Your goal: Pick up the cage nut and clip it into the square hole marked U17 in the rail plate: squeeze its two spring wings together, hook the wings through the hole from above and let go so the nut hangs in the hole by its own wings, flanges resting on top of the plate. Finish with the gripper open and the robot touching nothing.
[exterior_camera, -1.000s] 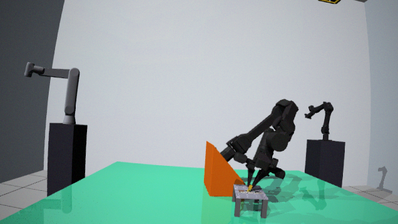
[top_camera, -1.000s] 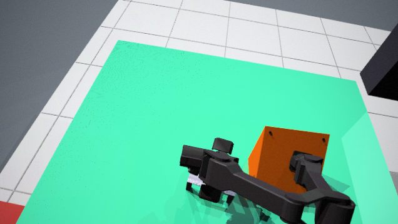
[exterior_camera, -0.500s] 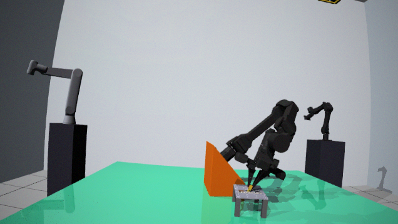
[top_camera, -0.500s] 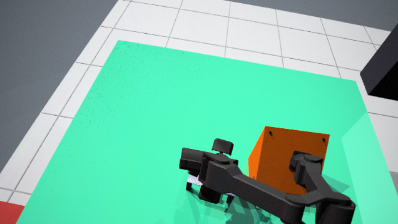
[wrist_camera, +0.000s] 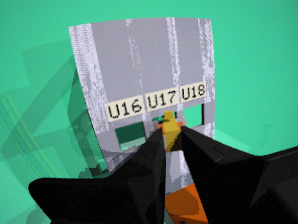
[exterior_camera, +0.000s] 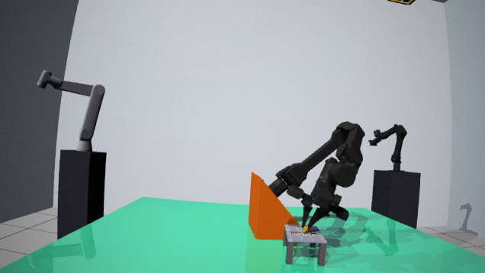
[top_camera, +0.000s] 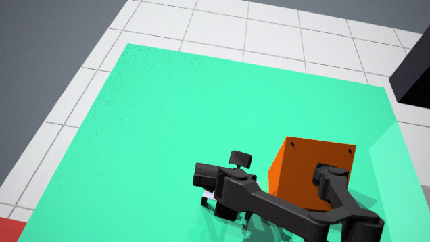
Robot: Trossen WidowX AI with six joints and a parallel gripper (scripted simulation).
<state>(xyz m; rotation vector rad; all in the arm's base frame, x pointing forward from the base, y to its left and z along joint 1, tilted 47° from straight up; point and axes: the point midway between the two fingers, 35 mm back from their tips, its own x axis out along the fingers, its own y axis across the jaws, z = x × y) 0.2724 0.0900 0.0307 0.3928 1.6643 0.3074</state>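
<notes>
Near the bench's front edge, the nearly closed gripper pinches the cage nut; its wings look springy, best squeezed evenly.

The table has a smooth green top that looks glossy: toward its near edge in the exterior view it mirrors a pale arm, and a lighter sheen lies along its right edge in the top view. The rail plate looks like grey metal, streaked with rough, whitish bands. Its labels look matt, like paper or plastic. The cage nut is yellow and smooth; its material cannot be told. The gripper looks like matt black plastic. The orange block shows smooth, flat, matt faces.
</notes>
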